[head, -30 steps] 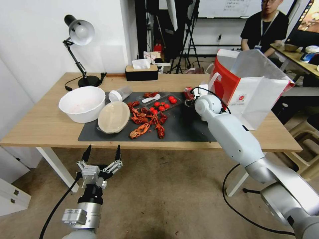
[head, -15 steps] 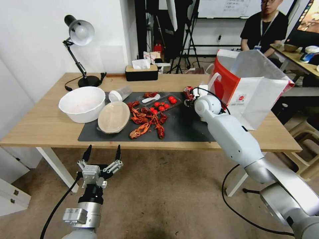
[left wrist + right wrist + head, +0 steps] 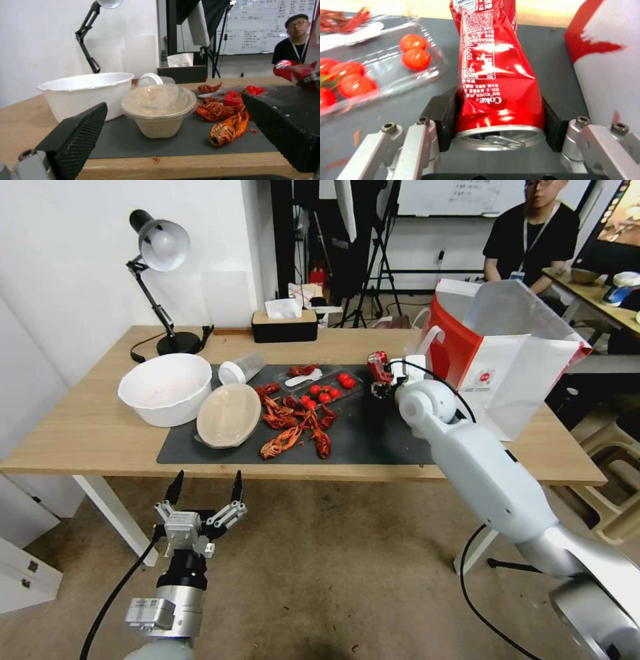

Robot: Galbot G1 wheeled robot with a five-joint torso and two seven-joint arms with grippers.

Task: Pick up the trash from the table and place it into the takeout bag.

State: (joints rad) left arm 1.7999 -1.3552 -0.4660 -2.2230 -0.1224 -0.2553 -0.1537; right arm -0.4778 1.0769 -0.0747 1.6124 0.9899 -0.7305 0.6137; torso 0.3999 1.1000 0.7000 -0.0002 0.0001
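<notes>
My right gripper (image 3: 384, 375) is shut on a crushed red soda can (image 3: 495, 72), held above the dark grey mat (image 3: 360, 443) just left of the takeout bag (image 3: 507, 373). The can (image 3: 379, 365) sticks up from the fingers (image 3: 445, 117). A round beige lidded container (image 3: 229, 415) and a clear plastic cup with a white lid (image 3: 240, 369) lie on the mat's left part. My left gripper (image 3: 204, 489) hangs open in front of the table's (image 3: 87, 437) front edge, facing the lidded container (image 3: 159, 110).
A large white bowl (image 3: 165, 388) sits at the mat's left end. Crayfish shells (image 3: 293, 423) and a clear tray of cherry tomatoes (image 3: 327, 388) fill the mat's middle. A desk lamp (image 3: 159, 253) and a tissue box (image 3: 284, 323) stand at the back edge.
My right gripper has lifted the red can and carried it slightly up and right, closer to the takeout bag. The left arm has stayed still.
</notes>
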